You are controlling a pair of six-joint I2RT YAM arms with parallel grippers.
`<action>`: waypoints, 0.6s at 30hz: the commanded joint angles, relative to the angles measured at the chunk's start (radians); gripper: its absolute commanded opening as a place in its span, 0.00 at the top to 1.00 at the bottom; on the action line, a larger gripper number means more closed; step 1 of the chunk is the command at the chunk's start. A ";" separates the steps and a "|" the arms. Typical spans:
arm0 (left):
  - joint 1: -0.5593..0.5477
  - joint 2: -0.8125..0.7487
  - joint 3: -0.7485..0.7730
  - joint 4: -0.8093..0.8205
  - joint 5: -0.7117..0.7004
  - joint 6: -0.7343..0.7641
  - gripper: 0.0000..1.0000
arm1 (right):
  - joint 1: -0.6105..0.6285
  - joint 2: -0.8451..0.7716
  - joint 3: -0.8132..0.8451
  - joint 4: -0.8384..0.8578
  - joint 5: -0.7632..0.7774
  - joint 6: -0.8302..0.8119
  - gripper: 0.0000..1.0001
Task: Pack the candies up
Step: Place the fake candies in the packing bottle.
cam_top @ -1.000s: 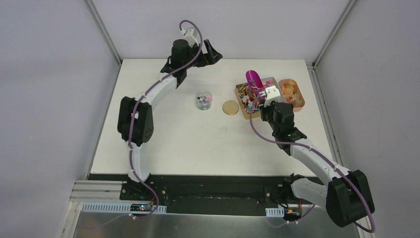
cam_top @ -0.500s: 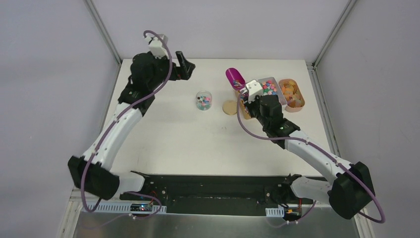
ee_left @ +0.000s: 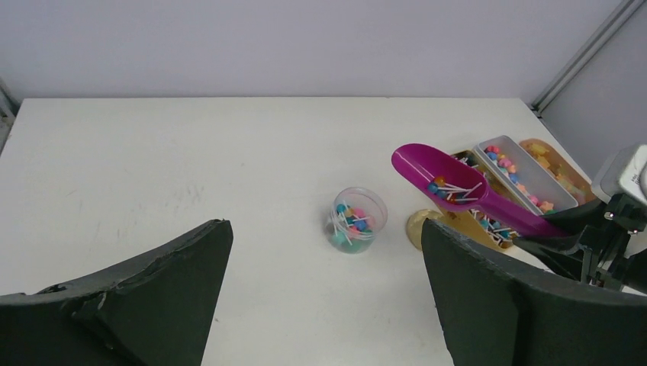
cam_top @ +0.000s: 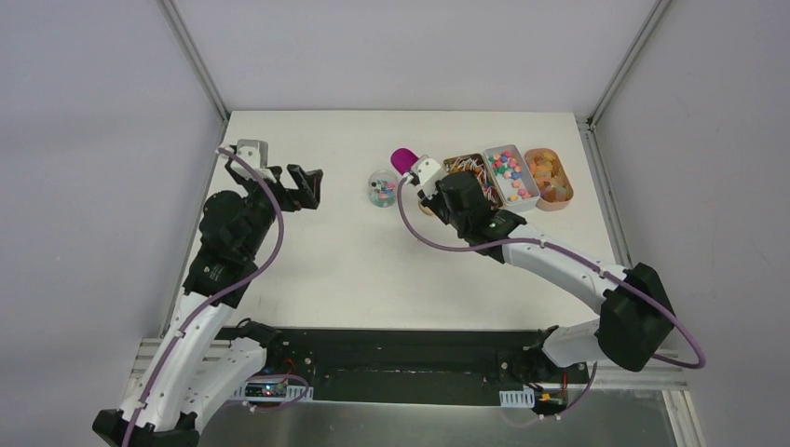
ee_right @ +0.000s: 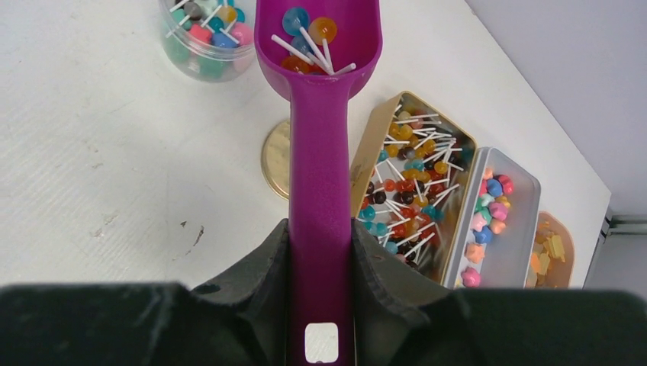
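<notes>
Clamping my right gripper [ee_right: 320, 236] tight around the handle of the purple scoop [ee_right: 320, 152], I hold a few candies [ee_right: 309, 27] in its bowl, straight ahead of my fingertips and raised off the table. The scoop's long axis runs directly away from my jaws, bowl end leading, near the clear jar [ee_right: 202, 38] ahead on my left, which holds more of them. They are small round balls on thin white sticks, blue, orange and red; my left gripper [ee_left: 324, 244] hangs wide open, well apart.
</notes>
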 commanded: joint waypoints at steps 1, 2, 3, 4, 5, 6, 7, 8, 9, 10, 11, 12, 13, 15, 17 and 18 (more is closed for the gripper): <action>0.008 -0.086 -0.072 0.080 -0.064 0.023 0.01 | 0.034 0.052 0.113 -0.049 0.039 -0.039 1.00; 0.008 -0.094 -0.077 0.087 -0.071 0.019 0.01 | 0.039 0.066 0.129 -0.066 0.045 -0.045 1.00; 0.008 -0.099 -0.076 0.089 -0.076 0.018 0.01 | 0.045 0.080 0.146 -0.081 0.051 -0.050 1.00; 0.008 -0.104 -0.075 0.089 -0.078 0.020 0.01 | 0.050 0.094 0.158 -0.094 0.055 -0.055 1.00; 0.008 -0.110 -0.075 0.089 -0.082 0.020 0.01 | 0.054 0.105 0.169 -0.104 0.059 -0.059 1.00; 0.008 -0.116 -0.077 0.089 -0.086 0.021 0.01 | 0.057 0.115 0.177 -0.110 0.064 -0.067 1.00; 0.008 -0.123 -0.080 0.088 -0.088 0.021 0.01 | 0.060 0.126 0.185 -0.115 0.068 -0.070 1.00; 0.008 -0.130 -0.083 0.089 -0.091 0.020 0.01 | 0.062 0.134 0.194 -0.123 0.070 -0.073 1.00; 0.008 -0.136 -0.085 0.089 -0.094 0.022 0.01 | 0.066 0.144 0.201 -0.130 0.072 -0.076 1.00; 0.008 -0.139 -0.087 0.089 -0.101 0.023 0.01 | 0.069 0.152 0.209 -0.136 0.074 -0.079 1.00; 0.008 -0.142 -0.088 0.089 -0.106 0.023 0.01 | 0.071 0.162 0.216 -0.142 0.075 -0.083 1.00; 0.008 -0.142 -0.088 0.089 -0.109 0.025 0.01 | 0.076 0.174 0.222 -0.151 0.077 -0.088 1.00; 0.008 -0.142 -0.088 0.089 -0.112 0.026 0.01 | 0.078 0.183 0.227 -0.162 0.077 -0.092 1.00; 0.008 -0.145 -0.089 0.089 -0.115 0.028 0.01 | 0.084 0.199 0.242 -0.178 0.081 -0.099 1.00; 0.008 -0.148 -0.090 0.089 -0.122 0.028 0.01 | 0.088 0.218 0.261 -0.197 0.087 -0.104 1.00; 0.008 -0.148 -0.091 0.088 -0.123 0.030 0.01 | 0.090 0.226 0.272 -0.209 0.095 -0.106 1.00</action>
